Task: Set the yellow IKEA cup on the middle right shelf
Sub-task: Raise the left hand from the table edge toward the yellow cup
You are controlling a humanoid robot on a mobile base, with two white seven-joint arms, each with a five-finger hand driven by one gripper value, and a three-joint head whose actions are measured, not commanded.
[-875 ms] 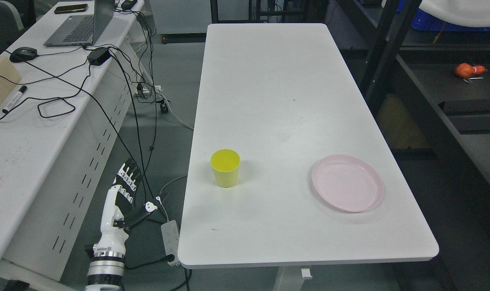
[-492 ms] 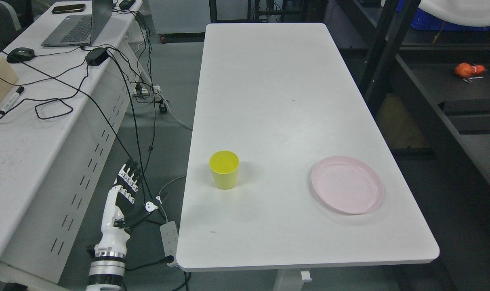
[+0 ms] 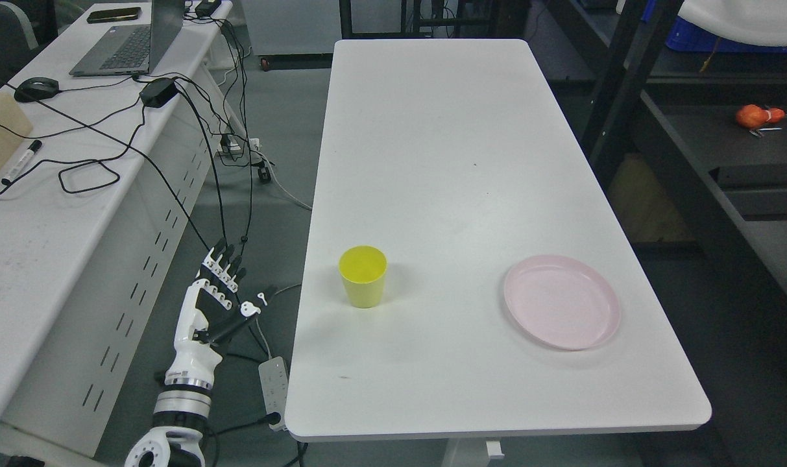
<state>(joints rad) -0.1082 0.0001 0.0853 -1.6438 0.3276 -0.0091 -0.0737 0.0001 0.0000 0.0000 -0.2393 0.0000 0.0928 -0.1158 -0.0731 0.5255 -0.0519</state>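
While upright on table point(image 3: 471, 149), yellow cup point(image 3: 363, 277) right of open left robot hand point(image 3: 213, 299)

Cup and plate toward the near end of the table, hand off its left edge.

The cup point(image 3: 363, 277) stands upright on the table point(image 3: 445, 143), left of the plate point(image 3: 561, 301) and well apart from it. The left hand point(image 3: 213, 299) hangs over the floor between the table and a desk point(image 3: 36, 220) (cables, laptop point(image 3: 126, 40) and mouse point(image 3: 36, 88) on it). A shelf point(image 3: 743, 143) stands right of the table.
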